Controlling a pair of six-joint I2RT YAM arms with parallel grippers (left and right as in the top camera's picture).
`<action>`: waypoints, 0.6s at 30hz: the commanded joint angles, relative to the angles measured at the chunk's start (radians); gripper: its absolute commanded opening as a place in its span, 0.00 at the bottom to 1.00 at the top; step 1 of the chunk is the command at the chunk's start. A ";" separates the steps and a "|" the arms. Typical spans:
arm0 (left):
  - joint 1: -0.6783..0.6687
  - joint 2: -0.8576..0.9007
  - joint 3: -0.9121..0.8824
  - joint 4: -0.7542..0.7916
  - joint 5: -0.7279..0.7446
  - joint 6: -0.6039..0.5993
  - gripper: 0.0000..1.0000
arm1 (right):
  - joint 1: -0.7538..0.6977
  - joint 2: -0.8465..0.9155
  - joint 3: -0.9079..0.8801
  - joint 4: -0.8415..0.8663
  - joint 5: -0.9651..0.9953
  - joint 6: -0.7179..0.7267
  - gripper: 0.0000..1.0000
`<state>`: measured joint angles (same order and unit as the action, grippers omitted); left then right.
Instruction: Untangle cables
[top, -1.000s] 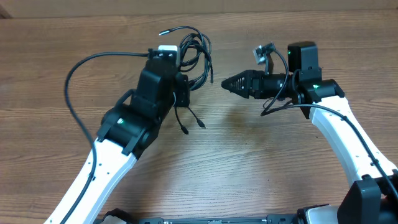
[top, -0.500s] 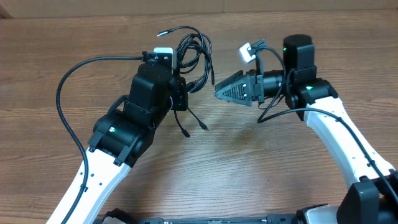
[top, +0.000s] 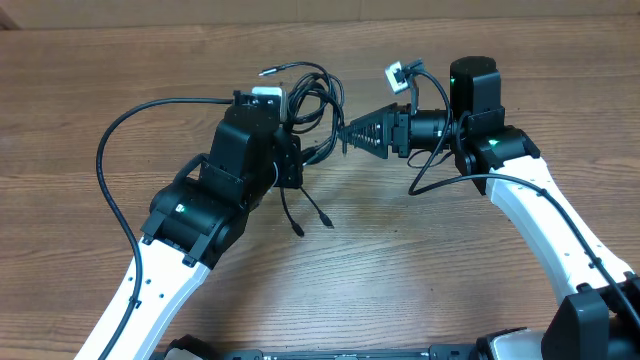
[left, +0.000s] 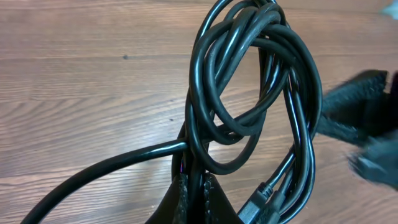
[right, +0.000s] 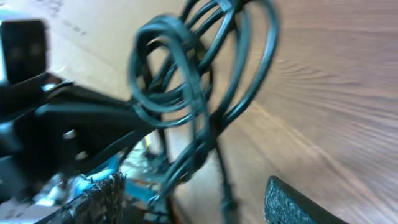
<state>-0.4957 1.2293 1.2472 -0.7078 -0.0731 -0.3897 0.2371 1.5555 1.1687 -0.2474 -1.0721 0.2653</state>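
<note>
1. The cables (top: 318, 98) are seen as one tangled bundle of thin black loops, held up off the wooden table (top: 420, 260) at its far middle, between the two arms.
2. The bundle is gripped low down by the left gripper (top: 292, 152). In the left wrist view its fingers (left: 219, 205) are pressed together on several strands, and the loops (left: 292, 81) rise above them.
3. Two loose ends with slim plugs (top: 300, 226) are seen hanging below the left gripper towards the table. Whether they touch the wood cannot be told.
4. A third plug tip (top: 268, 72) is seen sticking out to the left at the top of the bundle.
5. The right gripper (top: 350, 133) is pointed leftwards at the bundle, with its tip just beside the right side of the loops. Contact cannot be judged from overhead.
6. In the right wrist view, which is blurred, the right gripper's fingers (right: 102, 199) are seen spread wide apart. The cables (right: 202, 134) lie ahead of the gap and nothing is clamped between the fingers.
7. A thick black wire (top: 103, 160), belonging to the left arm, is seen arching over the left part of the table.
</note>
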 joint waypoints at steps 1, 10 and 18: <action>0.004 -0.022 0.001 0.008 0.076 -0.010 0.04 | -0.002 0.001 0.023 0.013 0.085 -0.009 0.63; 0.004 -0.021 0.001 0.007 0.126 -0.011 0.04 | 0.016 0.001 0.023 0.063 0.084 -0.009 0.47; 0.004 -0.021 0.001 0.007 0.117 -0.010 0.04 | 0.025 0.001 0.023 0.071 0.084 -0.009 0.18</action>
<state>-0.4957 1.2293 1.2472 -0.7109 0.0345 -0.3901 0.2581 1.5555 1.1690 -0.1799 -0.9894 0.2611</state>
